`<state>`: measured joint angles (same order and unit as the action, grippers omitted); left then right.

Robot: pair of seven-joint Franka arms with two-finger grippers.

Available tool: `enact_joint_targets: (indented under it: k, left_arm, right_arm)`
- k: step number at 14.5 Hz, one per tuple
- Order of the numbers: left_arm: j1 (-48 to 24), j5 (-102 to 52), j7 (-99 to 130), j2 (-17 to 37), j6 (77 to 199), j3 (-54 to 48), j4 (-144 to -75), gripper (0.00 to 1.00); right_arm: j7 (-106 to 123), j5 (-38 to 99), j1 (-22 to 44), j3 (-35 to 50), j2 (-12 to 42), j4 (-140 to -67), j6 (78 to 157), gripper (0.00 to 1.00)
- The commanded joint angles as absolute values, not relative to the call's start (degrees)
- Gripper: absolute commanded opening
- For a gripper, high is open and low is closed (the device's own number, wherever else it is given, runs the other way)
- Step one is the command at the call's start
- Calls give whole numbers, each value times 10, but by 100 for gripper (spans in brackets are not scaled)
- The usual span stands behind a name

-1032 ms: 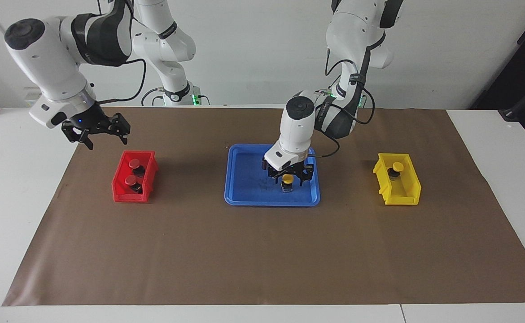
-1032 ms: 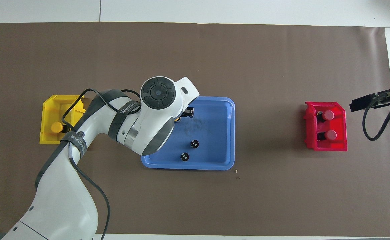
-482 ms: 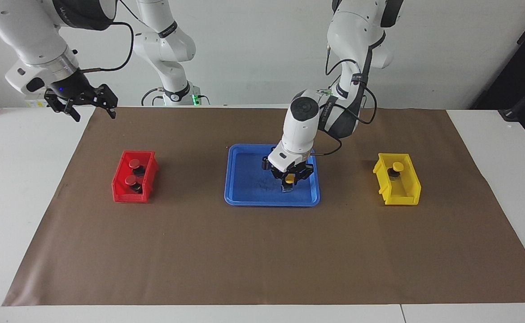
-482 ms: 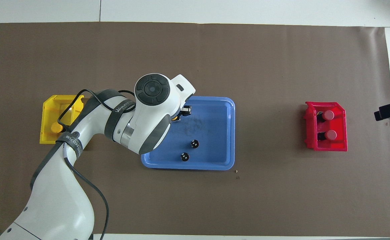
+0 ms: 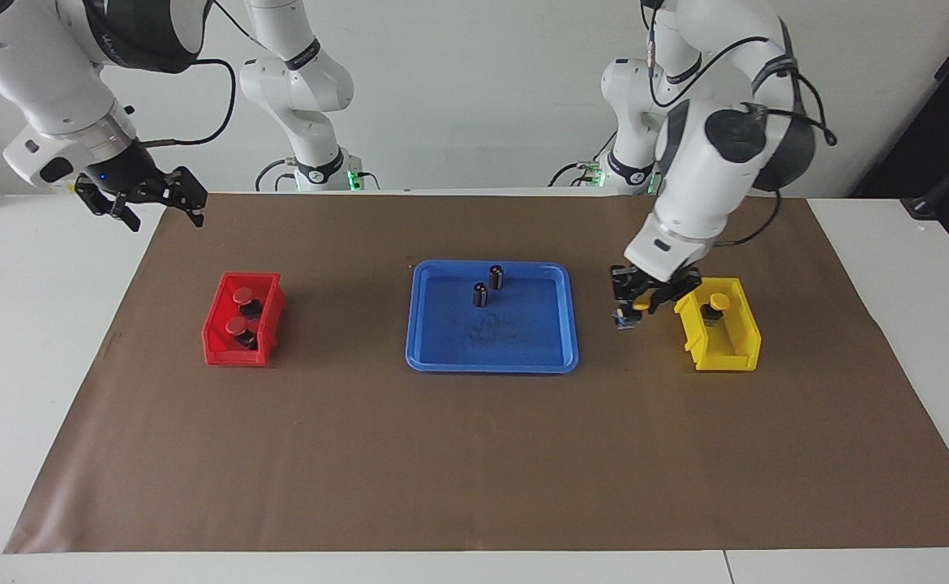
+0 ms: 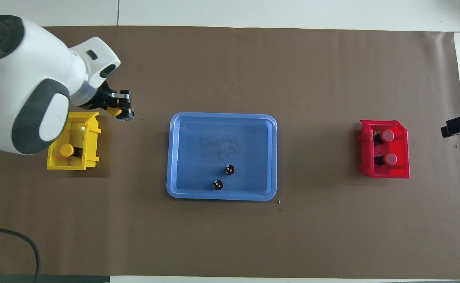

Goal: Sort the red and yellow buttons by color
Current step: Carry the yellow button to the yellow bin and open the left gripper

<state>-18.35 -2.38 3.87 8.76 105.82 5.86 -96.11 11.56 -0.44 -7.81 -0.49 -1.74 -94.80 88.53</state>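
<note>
My left gripper point(image 5: 643, 307) is shut on a yellow button point(image 5: 642, 302) and holds it in the air over the brown mat, between the blue tray point(image 5: 442, 357) and the yellow bin point(image 5: 736, 341). It also shows in the overhead view point(image 6: 118, 111) with the yellow button point(image 6: 115, 111). Another yellow button point(image 5: 718, 302) sits in the yellow bin point(image 6: 90, 129). Two red buttons point(image 5: 242, 295) point(image 5: 236, 326) sit in the red bin point(image 5: 219, 345). My right gripper point(image 5: 162, 215) is open and empty, raised by the middle of the mat's edge at the right arm's end.
Two small dark cylinders with silvery tops point(image 5: 495, 276) point(image 5: 480, 294) stand in the blue tray, at its side nearer to the robots. The brown mat point(image 5: 474, 454) covers most of the white table.
My left gripper has lifted the yellow button out of the blue tray and carried it toward the yellow bin. My right gripper has risen and drawn back from the red bin.
</note>
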Motion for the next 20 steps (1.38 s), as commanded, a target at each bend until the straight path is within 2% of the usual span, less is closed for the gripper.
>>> enact_joint_targets:
  k: [1,3,9,17,18,19,20]
  left_arm:
    - [-121,5,-27,87,1056,54,-974,2]
    - [-86,10,-80,77,1083,53,-1002,1]
    - [-57,10,-128,62,1216,53,-1135,1]
    - [-63,10,-150,91,1287,53,-1174,1]
    - [-62,10,-151,91,1294,53,-1180,4]
    - [-62,10,-152,91,1304,53,-1188,12]
    - [-62,10,-150,90,1314,53,-1194,25]
  right_arm:
    - [103,-11,-81,-2,-20,-947,887,100]
    - [104,-11,-80,-3,-20,-946,886,100]
    - [103,-12,-80,-4,-20,-942,884,100]
    - [104,-12,-78,-4,-19,-942,884,100]
    - [104,-12,-78,-4,-19,-942,884,100]
    - [104,-12,-78,-4,-20,-942,884,100]
    - [103,-12,-79,-4,-20,-942,884,100]
